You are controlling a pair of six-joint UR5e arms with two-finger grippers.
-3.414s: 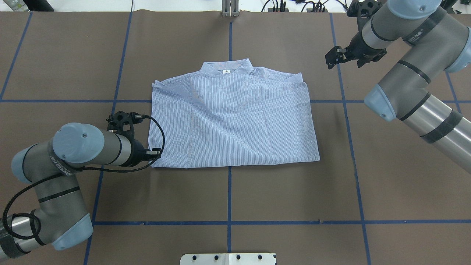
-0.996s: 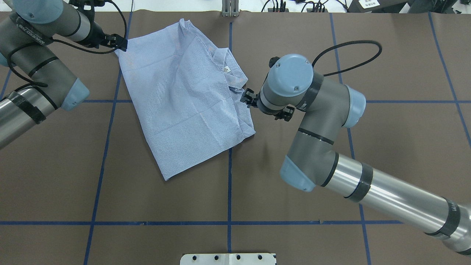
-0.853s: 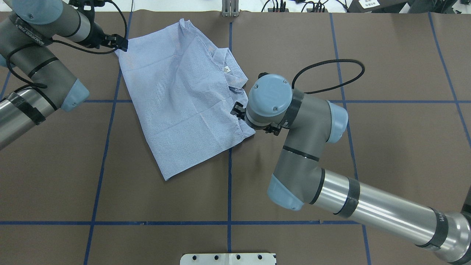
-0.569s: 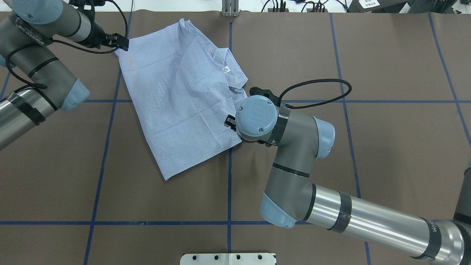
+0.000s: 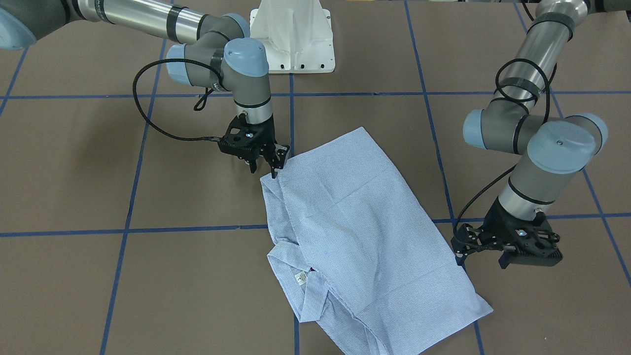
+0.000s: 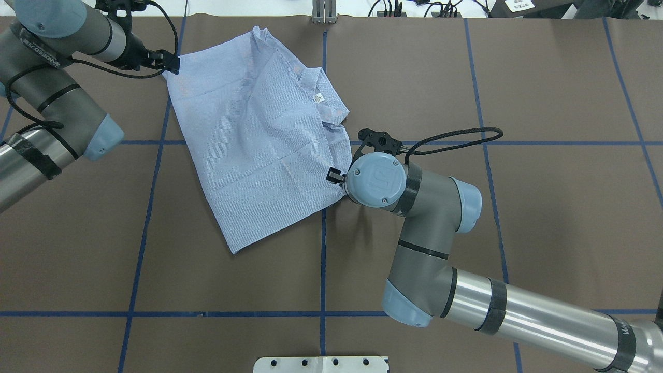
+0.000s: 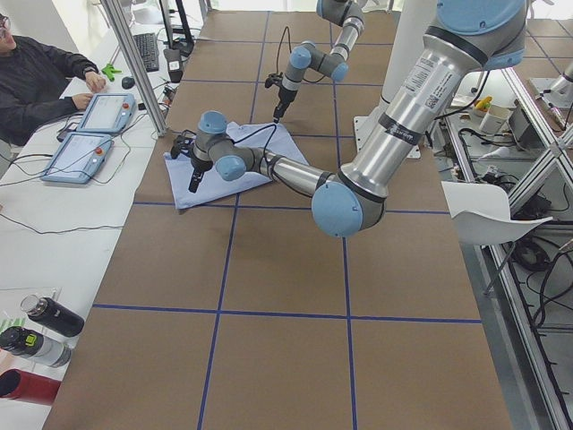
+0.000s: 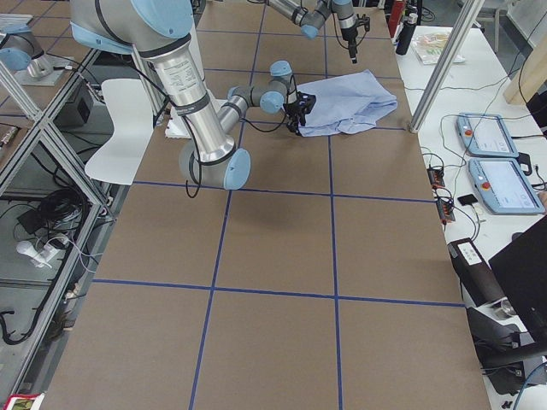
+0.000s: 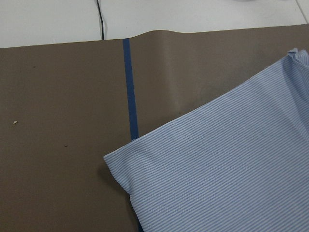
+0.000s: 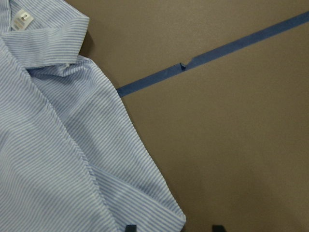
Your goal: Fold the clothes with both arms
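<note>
Finely striped shirt (image 6: 248, 134) (rumpled, skewed).

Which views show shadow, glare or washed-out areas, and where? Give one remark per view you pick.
Overhead exterior: glare streaks the silver tube of the right arm, and a soft shadow lies on the table beside it. Left wrist-mounted: the shirt shows sharp stripes, a dark shadow hugs its corner, and the white surface at the top is washed out.

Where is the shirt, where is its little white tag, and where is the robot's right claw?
shirt (image 6: 248, 150): overhead view, middle of the striped cloth.
tag (image 5: 299, 278): front-facing view, the white patch inside the collar.
right claw (image 5: 263, 171): front-facing view, midway between its two fingertips.
</note>
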